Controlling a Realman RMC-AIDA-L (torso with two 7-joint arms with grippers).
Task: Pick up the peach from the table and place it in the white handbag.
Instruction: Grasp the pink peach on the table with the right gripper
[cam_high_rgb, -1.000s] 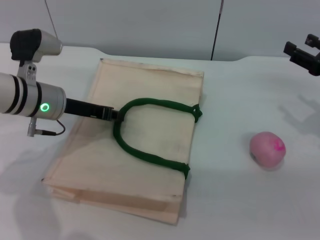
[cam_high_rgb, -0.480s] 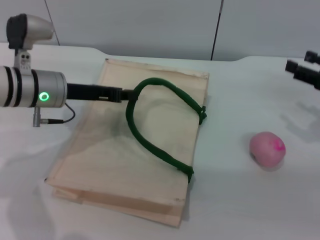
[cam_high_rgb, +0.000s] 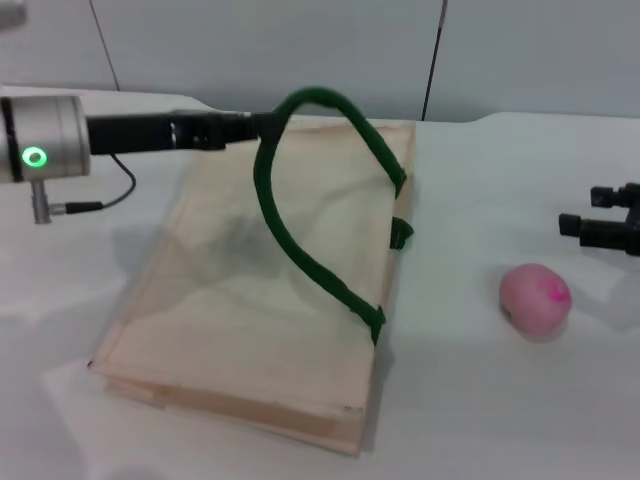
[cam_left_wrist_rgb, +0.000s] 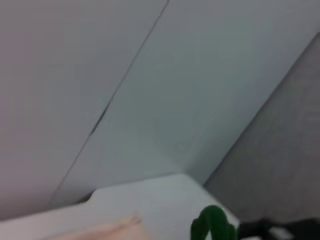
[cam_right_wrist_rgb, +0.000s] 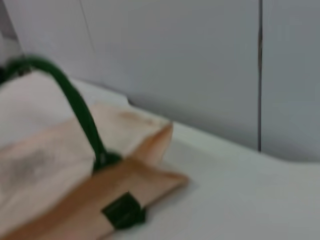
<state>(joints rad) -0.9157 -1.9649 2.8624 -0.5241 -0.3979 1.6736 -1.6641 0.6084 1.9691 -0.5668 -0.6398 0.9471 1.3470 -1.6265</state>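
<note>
The white handbag (cam_high_rgb: 250, 310) lies flat on the table (cam_high_rgb: 470, 410). My left gripper (cam_high_rgb: 262, 126) is shut on the bag's upper dark-green handle (cam_high_rgb: 300, 250) and holds it lifted above the bag's far edge, pulling the top fabric layer up. The handle also shows in the left wrist view (cam_left_wrist_rgb: 212, 226). The peach (cam_high_rgb: 535, 297) rests on the table to the right of the bag. My right gripper (cam_high_rgb: 585, 212) is open, low over the table just behind and to the right of the peach. The right wrist view shows the bag (cam_right_wrist_rgb: 60, 165) and the raised handle (cam_right_wrist_rgb: 75, 105).
A second green handle (cam_high_rgb: 400, 232) lies at the bag's right edge and shows in the right wrist view (cam_right_wrist_rgb: 125, 211). A grey panelled wall (cam_high_rgb: 300, 50) stands behind the table. The table's far edge steps back at the right.
My left gripper has risen and moved toward the far edge with the handle, lifting the bag's top layer. My right gripper has come down toward the peach.
</note>
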